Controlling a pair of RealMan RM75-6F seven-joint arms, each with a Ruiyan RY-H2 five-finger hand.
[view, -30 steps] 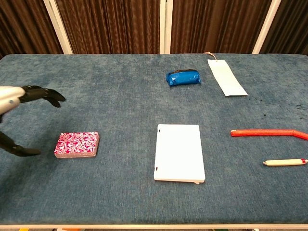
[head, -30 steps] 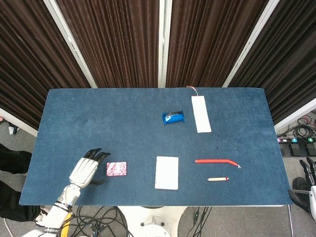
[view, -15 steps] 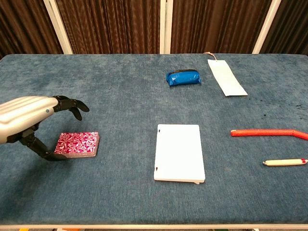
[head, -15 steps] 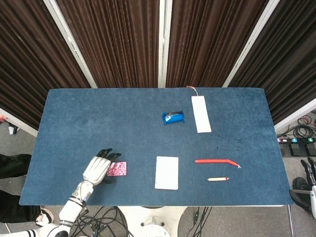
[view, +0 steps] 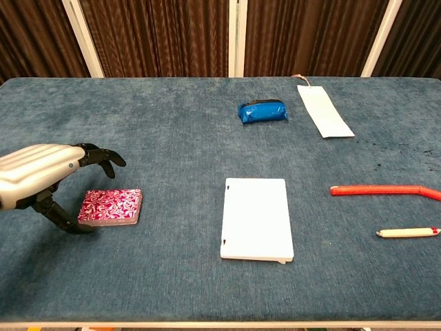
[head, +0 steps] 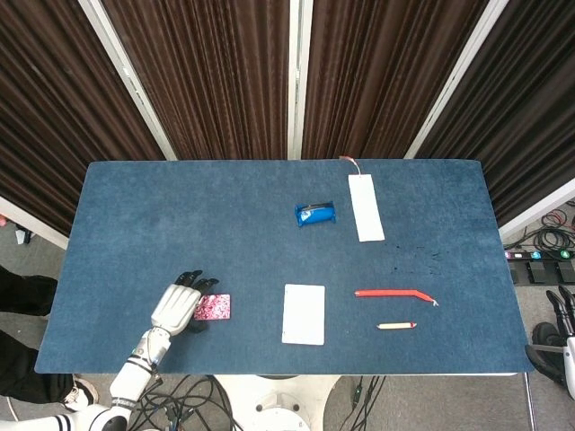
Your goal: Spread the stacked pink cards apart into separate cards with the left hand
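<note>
The stack of pink patterned cards (head: 214,307) (view: 111,207) lies squared up on the blue table near the front left. My left hand (head: 177,307) (view: 41,181) hovers at the stack's left side, holding nothing. Its dark fingers (view: 102,156) arch above and just left of the cards. Its thumb (view: 69,222) reaches down to the cloth by the stack's near left corner; contact with the cards is unclear. My right hand (head: 564,334) shows only partly at the far right edge of the head view, off the table, and its pose is unclear.
A white notebook (view: 255,218) lies right of the cards. Further right are a red bent stick (view: 382,189) and a small cream pen (view: 406,233). A blue pouch (view: 262,111) and a white tag (view: 324,110) sit at the back.
My left hand has moved right, from well left of the stack up to its left edge, and its fingers have curled in slightly. The cards have not moved.
</note>
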